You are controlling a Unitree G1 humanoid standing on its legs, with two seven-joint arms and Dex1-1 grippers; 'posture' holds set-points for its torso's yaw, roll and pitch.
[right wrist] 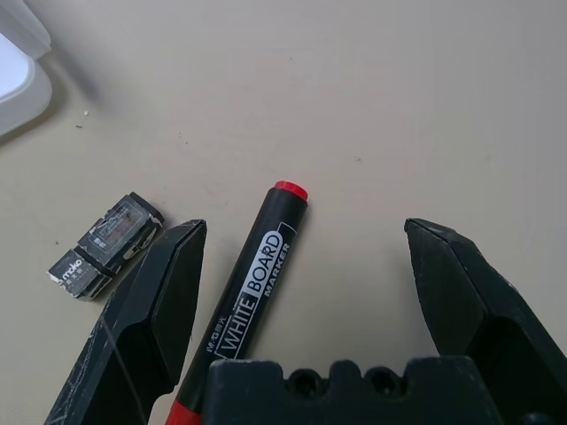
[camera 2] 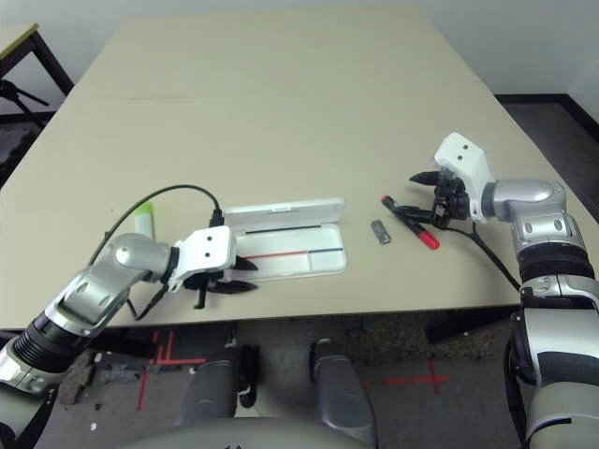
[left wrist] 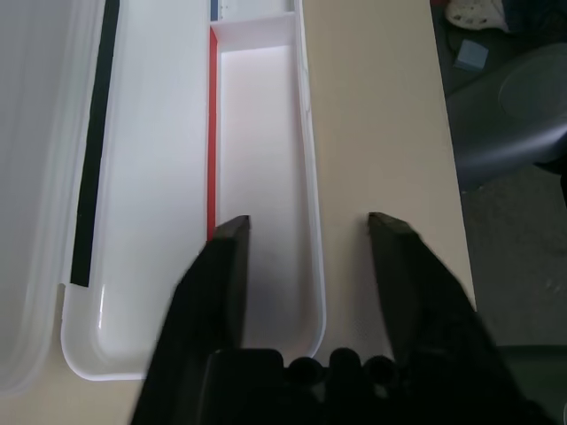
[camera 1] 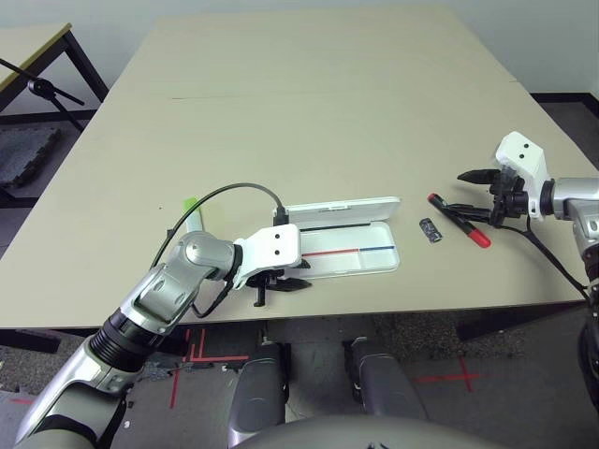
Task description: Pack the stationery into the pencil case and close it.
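Observation:
The white pencil case (camera 1: 360, 264) lies open near the table's front edge, its lid (camera 1: 342, 209) raised behind the tray, a red-and-blue line inside. My left gripper (camera 1: 301, 276) is open at the case's left end; one finger (left wrist: 221, 266) is inside the tray, the other outside its front wall. The highlighter (camera 1: 193, 215) with its green cap lies to the left, behind my left forearm. A red marker (camera 1: 459, 222) and a small dark-grey piece (camera 1: 430, 230) lie right of the case. My right gripper (right wrist: 303, 232) hangs open over the marker (right wrist: 257, 274), a finger on either side.
A black cable (camera 1: 225, 191) loops from my left wrist over the table. The table's front edge (camera 1: 374, 309) runs just below the case. Off the table at far left stand a black stand (camera 1: 42, 89) and a second table (camera 1: 28, 42).

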